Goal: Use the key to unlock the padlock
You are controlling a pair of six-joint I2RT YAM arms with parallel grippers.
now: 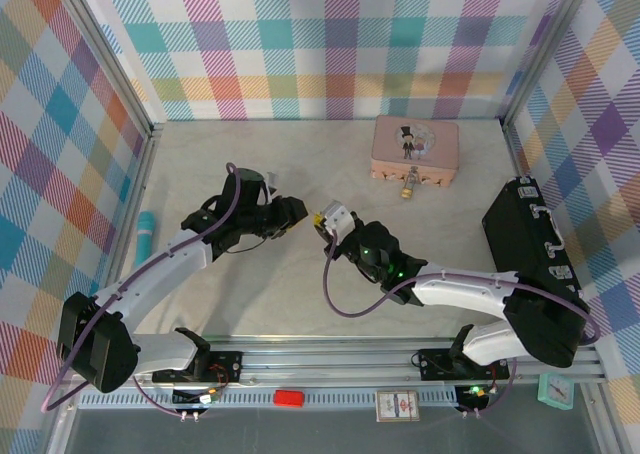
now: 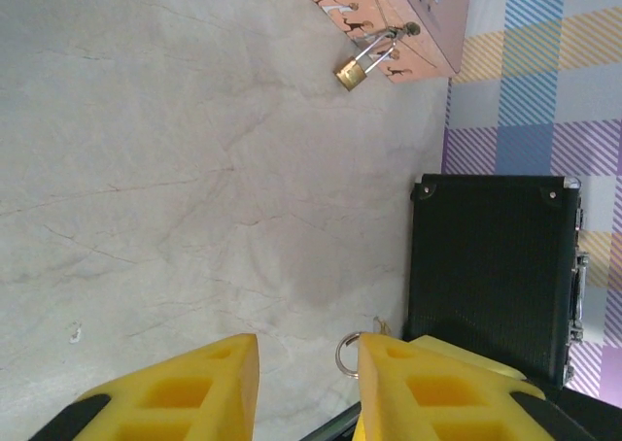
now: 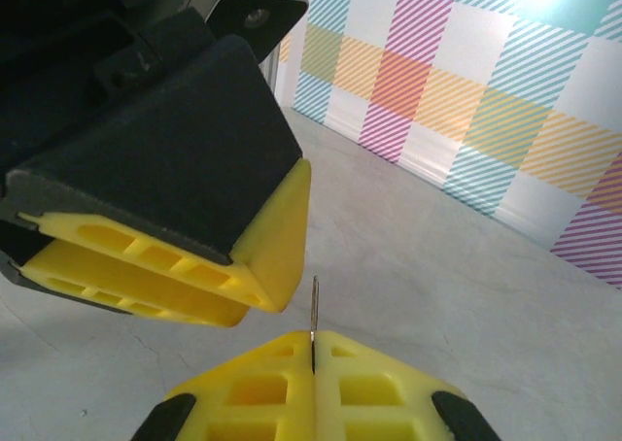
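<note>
Left end effector spread, right clamped.

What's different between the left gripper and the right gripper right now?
The left gripper has its fingers apart; the right gripper has them pressed together. The right gripper pinches the thin key, its ring sticking out; the left gripper clamps nothing. Both have yellow fingers and sit close together over the middle of the table.

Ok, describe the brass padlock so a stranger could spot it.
At the table's far end sits a pink rectangular tin, a cartoon couple on its lid. At the middle of its near side is the tiny brass-gold padlock with a thin silver shackle. It alone juts out onto the table.
</note>
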